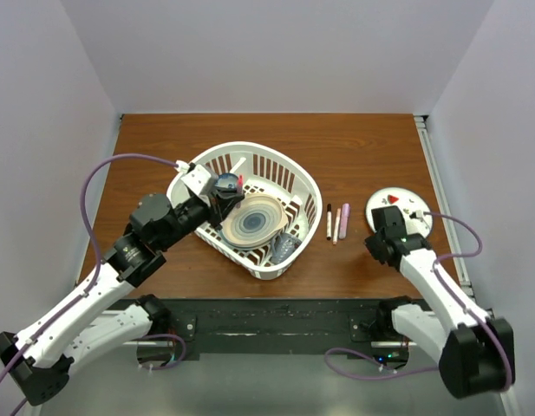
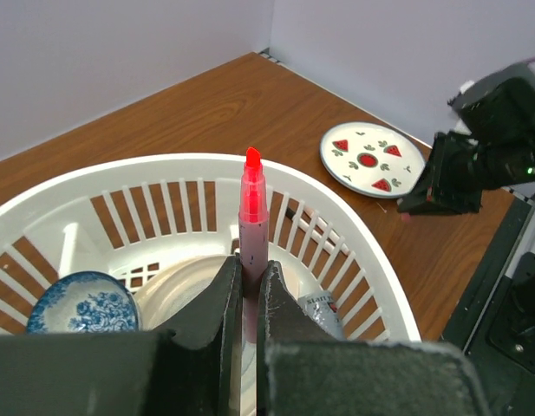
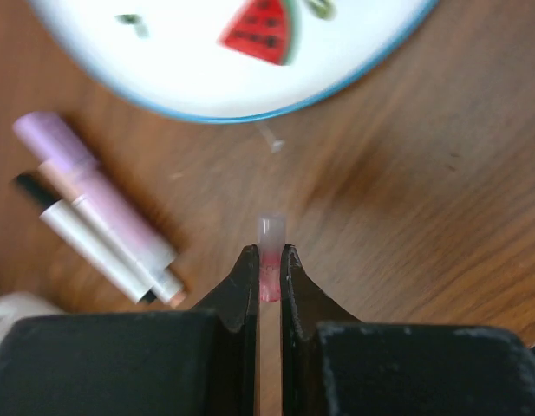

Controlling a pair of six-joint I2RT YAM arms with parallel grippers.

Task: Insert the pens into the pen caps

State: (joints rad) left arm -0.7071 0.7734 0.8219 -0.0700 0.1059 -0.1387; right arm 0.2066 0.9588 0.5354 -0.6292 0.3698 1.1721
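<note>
Over the white basket [image 1: 250, 148], my left gripper [image 1: 225, 188] [image 2: 248, 264] is shut on a pink pen [image 2: 252, 208] that stands upright with its red tip bare. To the right, my right gripper [image 1: 377, 236] [image 3: 268, 251] hangs low over the wood, shut on a short red and clear pen cap [image 3: 271, 234]. Three more pens lie side by side on the table between basket and plate: a black-tipped white one [image 1: 329, 221] [image 3: 85, 236], a pink one [image 1: 336, 225] and a lilac one [image 1: 344, 216] [image 3: 98, 192].
A white plate [image 1: 407, 204] [image 3: 189, 69] [image 2: 358, 172] with watermelon pictures sits at the right, just beyond the right gripper. The basket [image 2: 163, 165] holds a striped plate [image 1: 254, 219], a blue patterned bowl [image 2: 81, 303] and a grey-blue patterned mug.
</note>
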